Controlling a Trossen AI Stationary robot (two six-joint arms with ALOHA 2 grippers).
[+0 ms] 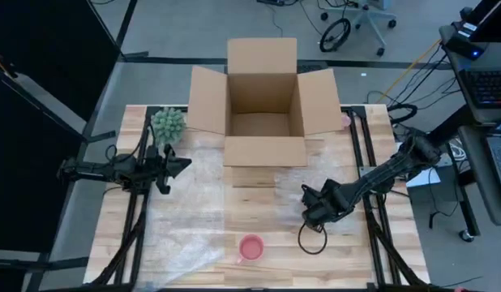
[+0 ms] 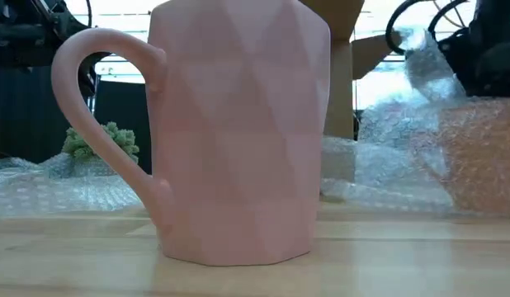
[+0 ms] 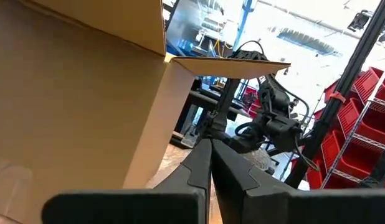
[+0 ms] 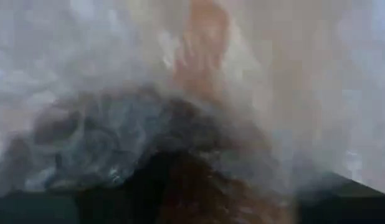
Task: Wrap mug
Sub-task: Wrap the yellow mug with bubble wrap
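Basically, the pink mug stood upright and bare on the wooden counter, near its front edge, w/ nothing wrapped on it. In the low view its faceted side and handle showed clean, no film over them. So the wrap itself wasn't started, judging from this.

A sheet of bubble wrap lay spread over the counter's left and middle, reaching close to the mug; whether an edge touched it I couldn't tell.

The right end effector sat low at the counter, right of and behind the mug, apart from it. Its wrist view was filled w/ crumpled bubble wrap pressed up close, so it looked busy w/ the wrap, but whether its fingers were together or apart couldn't be told.

The left end effector waited at the counter's left side, fingers pressed together on nothing, pointing toward the open cardboard box at the back. A small green plant stood beside the box's left flap.

Left to do, prob: get the mug on the sheet, fold the wrap round.
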